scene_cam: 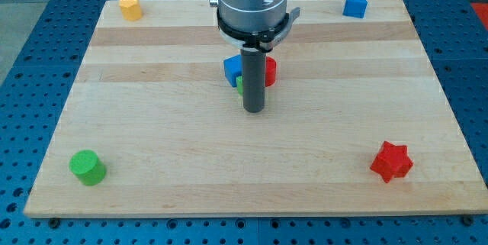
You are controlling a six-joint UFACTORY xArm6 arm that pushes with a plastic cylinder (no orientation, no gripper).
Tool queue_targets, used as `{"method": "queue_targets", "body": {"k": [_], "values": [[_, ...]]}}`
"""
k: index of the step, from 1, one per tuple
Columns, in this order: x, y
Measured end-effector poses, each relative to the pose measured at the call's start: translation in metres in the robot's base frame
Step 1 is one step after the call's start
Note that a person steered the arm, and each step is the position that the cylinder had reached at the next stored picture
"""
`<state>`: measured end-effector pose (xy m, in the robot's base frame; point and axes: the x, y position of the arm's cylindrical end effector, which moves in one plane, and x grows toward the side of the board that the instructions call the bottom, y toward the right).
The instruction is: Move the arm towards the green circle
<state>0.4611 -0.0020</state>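
Observation:
The green circle [88, 167] is a short green cylinder near the view's bottom left corner of the wooden board [168, 146]. My tip [253, 111] is the lower end of a dark rod hanging from the silver arm body [252, 1], near the board's middle. The tip stands far to the right of and above the green circle. Just behind the rod sit a blue block [233, 69], a red block [269, 70] and a small green block [239, 85], all partly hidden by the rod.
A yellow block [130, 7] lies at the view's top left. A blue block [354, 4] lies at the top right. A red star [391, 161] lies at the bottom right. A blue perforated surface [30, 85] surrounds the board.

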Motion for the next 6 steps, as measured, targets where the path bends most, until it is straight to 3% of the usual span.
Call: {"method": "queue_targets", "body": {"k": [1, 3, 6], "values": [[0.001, 0.0], [0.056, -0.004], [0.15, -0.102]]}}
